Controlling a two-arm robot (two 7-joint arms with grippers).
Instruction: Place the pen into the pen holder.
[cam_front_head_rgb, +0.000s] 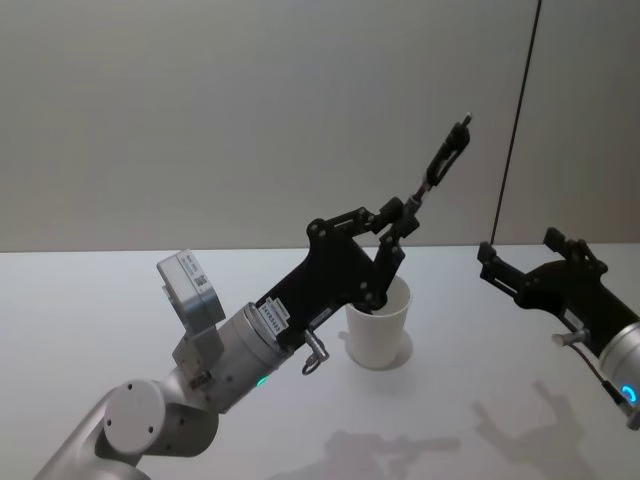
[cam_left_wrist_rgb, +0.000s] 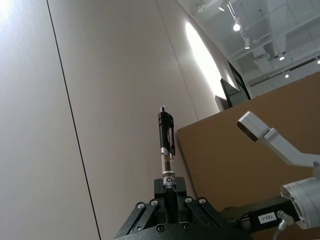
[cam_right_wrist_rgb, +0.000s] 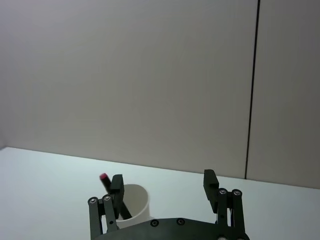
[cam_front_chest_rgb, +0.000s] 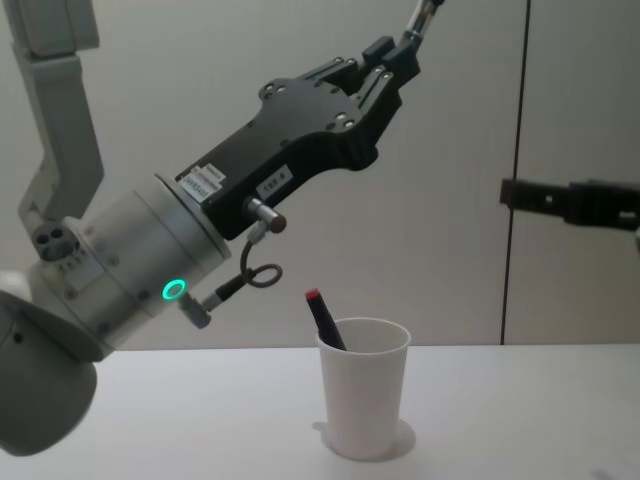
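Observation:
My left gripper (cam_front_head_rgb: 401, 214) is shut on the lower end of the pen (cam_front_head_rgb: 446, 153), a clear barrel with a black clip. It holds the pen slanting upward, high above the table and well above and to the right of the pen holder (cam_front_head_rgb: 380, 326). The left wrist view shows the pen (cam_left_wrist_rgb: 166, 145) standing straight out from the closed fingers (cam_left_wrist_rgb: 172, 196). In the chest view the white paper cup (cam_front_chest_rgb: 363, 400) stands upright on the table, below the left gripper (cam_front_chest_rgb: 397, 52). My right gripper (cam_front_head_rgb: 522, 250) hovers open and empty to the right of the cup, its fingers (cam_right_wrist_rgb: 117, 185) spread.
A second, black pen with a red tip (cam_front_chest_rgb: 323, 318) leans inside the cup, also visible as a red tip (cam_right_wrist_rgb: 104, 177). The white table (cam_front_head_rgb: 90, 310) stretches bare around the cup. A plain wall with a dark vertical seam (cam_front_head_rgb: 515, 130) lies behind.

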